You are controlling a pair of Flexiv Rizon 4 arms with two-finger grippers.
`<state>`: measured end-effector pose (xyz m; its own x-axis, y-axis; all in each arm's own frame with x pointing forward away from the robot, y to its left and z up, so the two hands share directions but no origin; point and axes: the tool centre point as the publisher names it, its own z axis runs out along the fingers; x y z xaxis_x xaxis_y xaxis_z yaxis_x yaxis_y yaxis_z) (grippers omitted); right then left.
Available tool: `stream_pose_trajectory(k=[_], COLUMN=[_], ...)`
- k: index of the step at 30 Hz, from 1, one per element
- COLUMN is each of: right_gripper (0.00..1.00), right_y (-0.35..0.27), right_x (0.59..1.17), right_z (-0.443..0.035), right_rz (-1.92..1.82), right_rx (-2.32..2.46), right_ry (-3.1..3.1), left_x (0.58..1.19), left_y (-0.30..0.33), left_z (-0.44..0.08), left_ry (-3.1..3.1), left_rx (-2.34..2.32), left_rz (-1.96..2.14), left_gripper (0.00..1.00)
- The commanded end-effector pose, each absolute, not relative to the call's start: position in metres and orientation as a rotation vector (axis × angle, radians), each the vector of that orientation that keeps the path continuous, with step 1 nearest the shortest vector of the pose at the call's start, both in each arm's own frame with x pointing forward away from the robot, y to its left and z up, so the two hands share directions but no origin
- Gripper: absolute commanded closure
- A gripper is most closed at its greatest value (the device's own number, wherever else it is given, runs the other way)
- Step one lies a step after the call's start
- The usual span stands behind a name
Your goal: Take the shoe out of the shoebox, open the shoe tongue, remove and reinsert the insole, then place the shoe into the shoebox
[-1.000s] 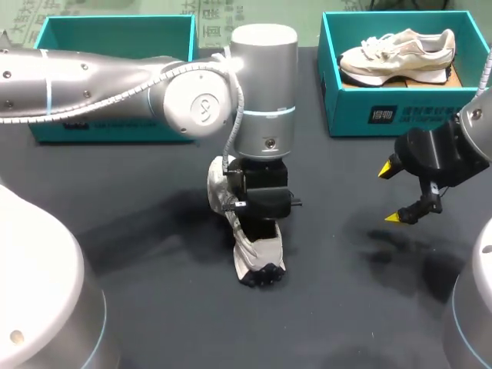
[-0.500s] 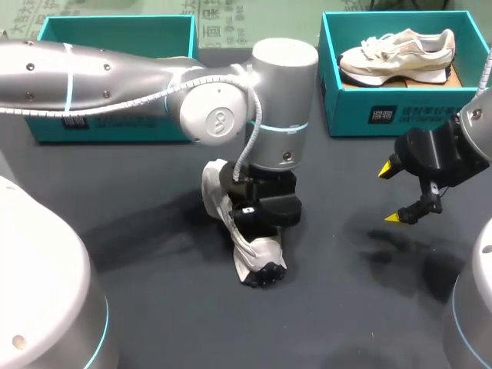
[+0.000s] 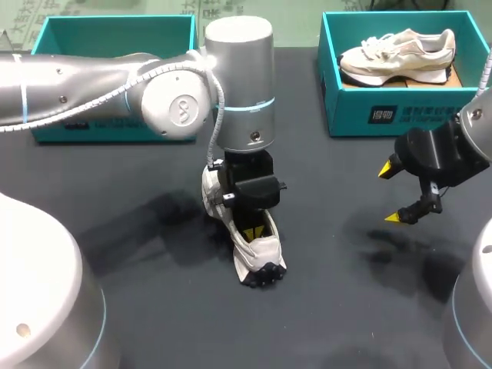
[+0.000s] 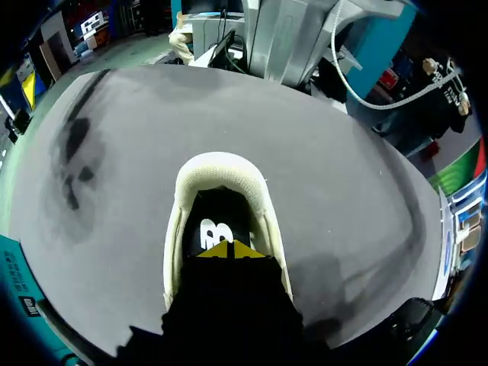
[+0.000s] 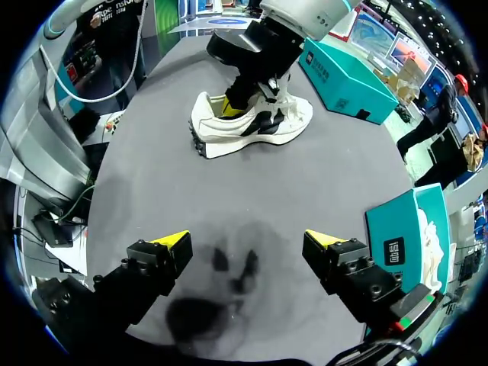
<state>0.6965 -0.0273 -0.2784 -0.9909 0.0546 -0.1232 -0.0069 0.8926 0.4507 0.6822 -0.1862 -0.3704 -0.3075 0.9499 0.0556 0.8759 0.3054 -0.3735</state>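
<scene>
Shoe (image 3: 261, 257) is out of the box, upright on its sole on the table (image 3: 177, 307), mid-table in front of the two boxes. My left gripper (image 4: 229, 250) is down inside the shoe's opening, yellow tips pressed together just over the insole (image 4: 216, 229). Can't tell if they're pinching the insole or only touching it. Shoe collar wraps around the fingers on both sides.

My right gripper (image 3: 392, 194) hangs above bare table, well apart from the shoe, fingers spread wide, holding nothing.

Second shoe (image 3: 396, 55) sits in the right shoebox (image 3: 350, 119). Left shoebox (image 3: 108, 32) is behind my left arm.
</scene>
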Motion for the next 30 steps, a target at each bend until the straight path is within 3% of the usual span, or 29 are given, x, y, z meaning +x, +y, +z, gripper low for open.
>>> stream_pose_trajectory(k=[1, 15, 30], right_gripper=[0.0, 0.0, 0.0], right_y=[-0.027, -0.027, -0.027], right_x=[0.695, 0.695, 0.695], right_z=[-0.279, -0.279, -0.279], right_rz=[0.695, 0.695, 0.695], right_rx=[0.038, 0.038, 0.038], right_ry=[2.924, 2.924, 2.924], left_x=[0.662, 0.67, 0.668], left_y=[-0.199, -0.192, -0.185], left_z=[-0.377, -0.419, -0.364], left_ry=[-2.313, -2.377, -2.36], left_rx=[-1.698, -1.579, -1.58], left_rz=[0.409, 0.251, 0.57], left_gripper=[1.0, 1.0, 1.0])
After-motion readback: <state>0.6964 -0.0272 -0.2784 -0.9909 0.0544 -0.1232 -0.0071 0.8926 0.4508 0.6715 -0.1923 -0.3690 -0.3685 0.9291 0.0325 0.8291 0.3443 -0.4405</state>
